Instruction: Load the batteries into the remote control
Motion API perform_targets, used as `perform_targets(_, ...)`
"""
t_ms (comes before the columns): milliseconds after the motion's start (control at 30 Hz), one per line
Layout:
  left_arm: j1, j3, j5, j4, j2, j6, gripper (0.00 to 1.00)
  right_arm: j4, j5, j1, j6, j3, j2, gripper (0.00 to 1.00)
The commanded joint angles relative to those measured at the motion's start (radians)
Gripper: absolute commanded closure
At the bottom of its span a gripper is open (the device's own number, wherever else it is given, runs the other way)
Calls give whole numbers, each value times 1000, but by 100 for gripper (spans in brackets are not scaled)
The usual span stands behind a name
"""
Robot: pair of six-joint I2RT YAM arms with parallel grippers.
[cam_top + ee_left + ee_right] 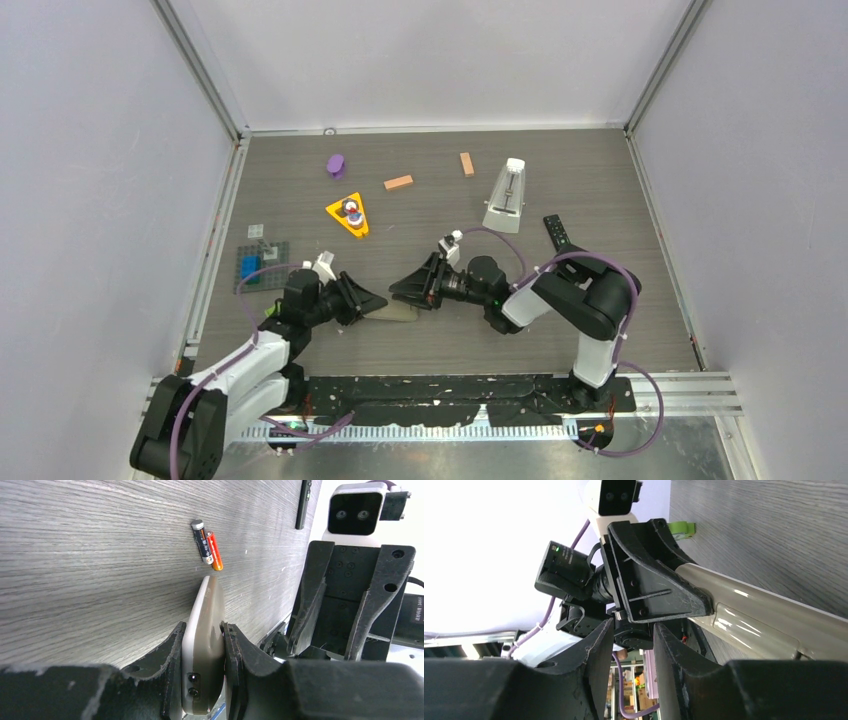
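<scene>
The two batteries lie flat on the gray table, side by side and touching, one dark and one red-orange. They sit just past the far tip of the beige remote. Their long sides run almost the same way as the remote does, only a bit slanted. The left pincer is squeezed tight on the near end of the remote and holds it up on its thin edge, with its far end pointing at the batteries. I cannot tell if the little battery door on the remote is off. The right pincer faces the remote from the other end, very close to it. Its two fingers stand a little apart with nothing between them. I think the right arm is the one to go for a battery, since its pincer is free and near, while the left one is busy holding the remote. The batteries are thin and lie tight together, so picking up only one looks hard, and they may roll. A black remote lies far beyond the batteries, well apart from the beige one.
</scene>
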Motion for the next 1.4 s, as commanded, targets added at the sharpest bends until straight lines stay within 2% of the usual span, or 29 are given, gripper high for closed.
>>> perform_targets(0,-3,4,-149,-272,-61,99,100,-139,44,-8,-87,-35,-118,58)
perform_targets(167,-3,9,-161,-303,-87,111,100,-527,107,-9,-238,-2,-223,50)
perform_targets(367,-4,12,-140,-270,-31,104,100,-680,119,0,-322,60,-226,45)
perform_targets(1367,-3,-3,-117,-227,-22,98,100,-623,120,0,-346,107,-116,44)
